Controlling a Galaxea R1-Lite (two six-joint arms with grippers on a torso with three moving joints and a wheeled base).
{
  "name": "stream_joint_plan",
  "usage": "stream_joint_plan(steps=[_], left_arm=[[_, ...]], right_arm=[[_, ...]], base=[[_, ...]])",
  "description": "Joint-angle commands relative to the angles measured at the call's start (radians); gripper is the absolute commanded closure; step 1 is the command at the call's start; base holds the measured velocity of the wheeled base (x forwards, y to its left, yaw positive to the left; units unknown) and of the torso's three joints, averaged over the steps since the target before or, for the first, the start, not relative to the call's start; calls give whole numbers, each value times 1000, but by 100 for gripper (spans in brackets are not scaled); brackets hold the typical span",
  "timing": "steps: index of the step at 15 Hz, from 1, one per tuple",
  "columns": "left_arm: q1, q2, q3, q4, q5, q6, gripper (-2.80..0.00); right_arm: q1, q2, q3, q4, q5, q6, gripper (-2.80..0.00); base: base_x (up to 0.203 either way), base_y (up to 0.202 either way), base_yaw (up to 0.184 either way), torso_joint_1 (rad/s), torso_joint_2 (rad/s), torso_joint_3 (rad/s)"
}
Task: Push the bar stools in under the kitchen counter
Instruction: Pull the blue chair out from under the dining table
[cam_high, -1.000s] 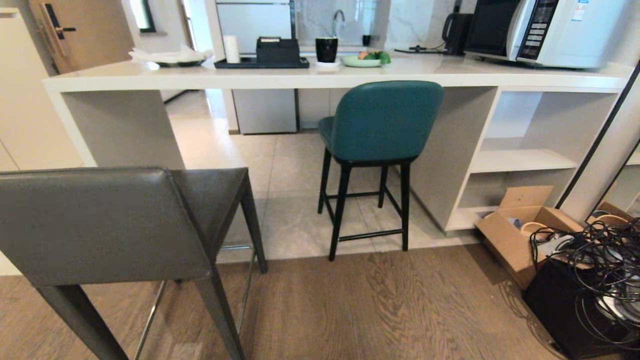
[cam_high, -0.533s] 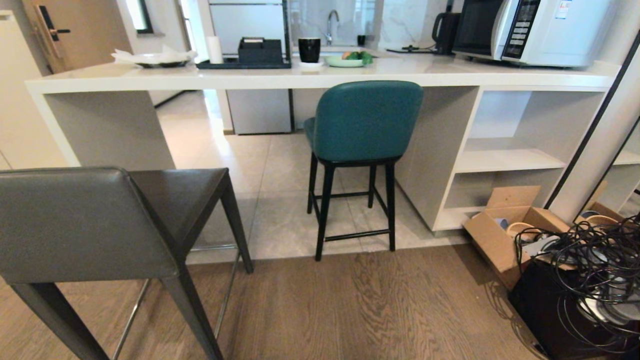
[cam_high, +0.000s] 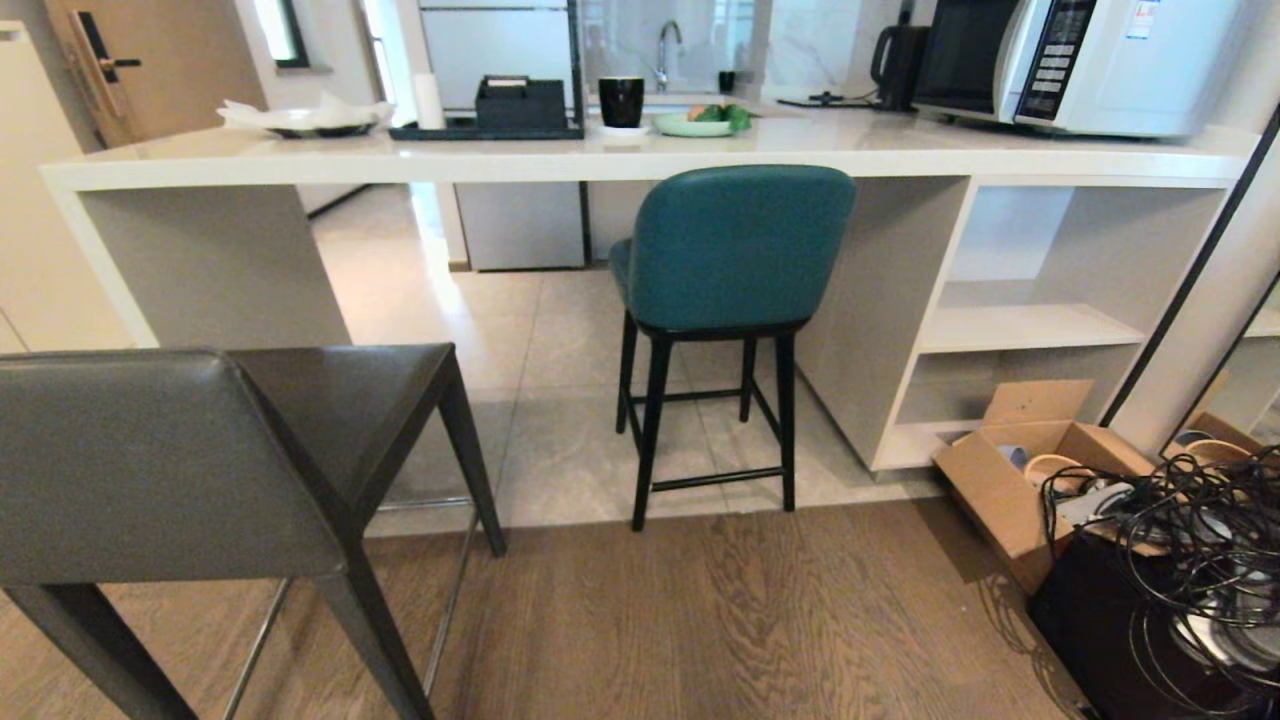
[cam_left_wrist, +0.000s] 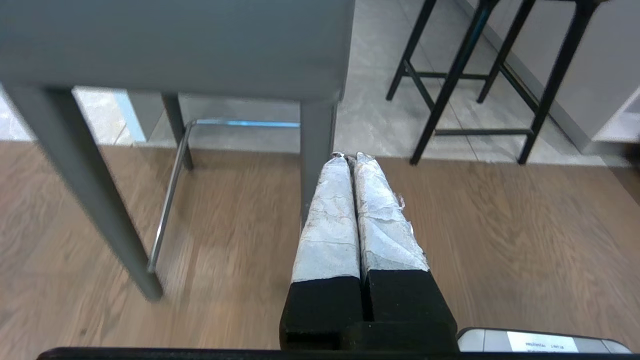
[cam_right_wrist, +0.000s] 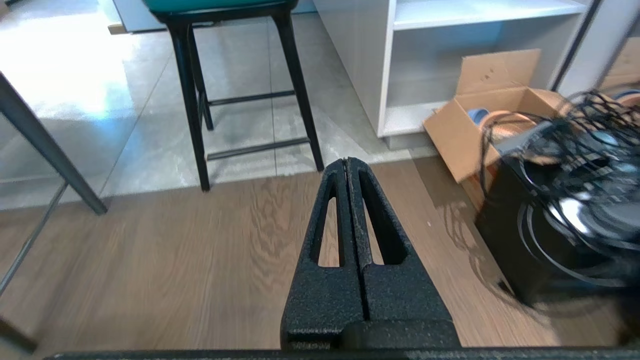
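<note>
The 2 bar stools stand on the near side of the kitchen table (cam_high: 620, 160), a long, thick off-white slab with a matching side panel at the left end and white open shelving (cam_high: 1040, 325) at the right. The teal stool (cam_high: 735, 250), curved back toward the camera and black legs on the grey tile, sits near the middle of the table with its seat just under the table's front edge, beside the shelving's side wall. The dark grey stool (cam_high: 190, 465) stands well out from the table at the near left, its rectangular low back closest to the camera and its legs on the wooden floor (cam_high: 720, 620) by the tile seam. On the tabletop are a black mug (cam_high: 621, 101), a green plate of fruit (cam_high: 700, 121), a dark tray (cam_high: 490, 128) and a microwave (cam_high: 1080, 60). An open cardboard box (cam_high: 1030, 475) and a tangle of black cables (cam_high: 1190, 560) lie at the right. The left pincer (cam_left_wrist: 348, 156), wrapped in pale tape, is pressed together and empty beside the grey stool's rear leg; the right pincer (cam_right_wrist: 346, 161) is likewise closed together and empty above the floor, pointing toward the teal stool's legs.
</note>
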Motion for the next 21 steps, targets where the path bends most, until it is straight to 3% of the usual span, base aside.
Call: stream_joint_plan(steps=[1,7,16,21], left_arm=[[-1,2,0,1,0,-1,0],[-1,1,0,1,0,-3,0],[-1,2,0,1,2,-3,0],[-2,0,0,1,2,-3,0]], right_arm=[[0,1,0,-1,0,0,0],[0,1,0,-1,0,0,0],[0,1,0,-1,0,0,0],[0,1,0,-1,0,0,0]], base=[[216,0,3,7,6,2],[183,0,0,6,4,3],[0,0,0,0,0,0],[1,-180,2,3,2,1]])
